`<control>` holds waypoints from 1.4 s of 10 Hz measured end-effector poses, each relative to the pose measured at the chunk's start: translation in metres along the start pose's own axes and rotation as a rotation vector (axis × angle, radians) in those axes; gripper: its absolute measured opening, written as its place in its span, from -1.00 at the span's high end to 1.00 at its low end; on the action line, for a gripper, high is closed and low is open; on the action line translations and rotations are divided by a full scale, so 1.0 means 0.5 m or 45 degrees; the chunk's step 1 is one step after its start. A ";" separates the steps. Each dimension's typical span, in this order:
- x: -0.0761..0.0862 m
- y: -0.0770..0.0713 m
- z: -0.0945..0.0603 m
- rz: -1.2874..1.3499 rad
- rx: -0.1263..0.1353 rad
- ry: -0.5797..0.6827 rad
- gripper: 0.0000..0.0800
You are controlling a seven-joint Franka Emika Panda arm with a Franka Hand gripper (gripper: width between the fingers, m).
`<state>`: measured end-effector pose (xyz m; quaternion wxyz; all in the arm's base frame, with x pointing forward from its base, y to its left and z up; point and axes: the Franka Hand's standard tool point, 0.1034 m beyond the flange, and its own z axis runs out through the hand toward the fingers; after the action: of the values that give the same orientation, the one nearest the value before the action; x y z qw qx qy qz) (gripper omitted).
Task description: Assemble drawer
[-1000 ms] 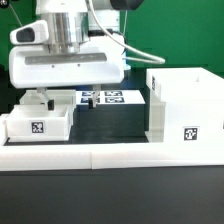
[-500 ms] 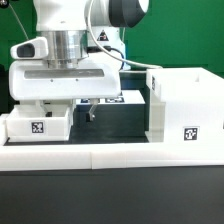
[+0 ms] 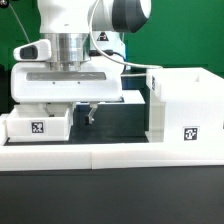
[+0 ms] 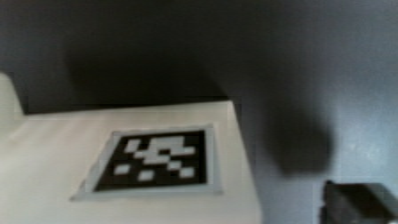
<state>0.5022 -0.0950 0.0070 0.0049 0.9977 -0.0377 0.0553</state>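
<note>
In the exterior view the large open-fronted shell (image 3: 185,100) stands at the right with a tag on its front. One small tray (image 3: 38,125) with a tag sits at the left. A second tray is partly in view behind it. My gripper (image 3: 88,113) hangs low astride the front tray's right wall, one finger inside the tray and one outside, touching nothing. It is open and empty. The wrist view is blurred: a white surface with one square tag (image 4: 160,160) lies close below, and I cannot tell which part it belongs to. One dark fingertip (image 4: 365,203) shows at the edge.
A long low white border wall (image 3: 110,157) runs along the front of the table. A strip of the marker board (image 3: 132,97) shows behind my gripper. A green backdrop stands behind the arm.
The arm has come down. Its wide body now hides the marker board's tags, and the fingers hang lower, on either side of the tray's right wall.
</note>
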 end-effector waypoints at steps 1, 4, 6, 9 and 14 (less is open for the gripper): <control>0.000 0.000 0.000 0.000 0.000 0.000 -0.23; 0.000 0.000 0.000 0.000 0.000 0.000 0.56; 0.000 0.001 0.000 0.000 0.000 0.000 0.90; 0.000 0.001 0.000 0.000 0.000 0.000 0.90; 0.008 -0.020 -0.013 -0.050 0.009 -0.007 0.90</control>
<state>0.5064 -0.0850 0.0139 0.0023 0.9984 -0.0179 0.0528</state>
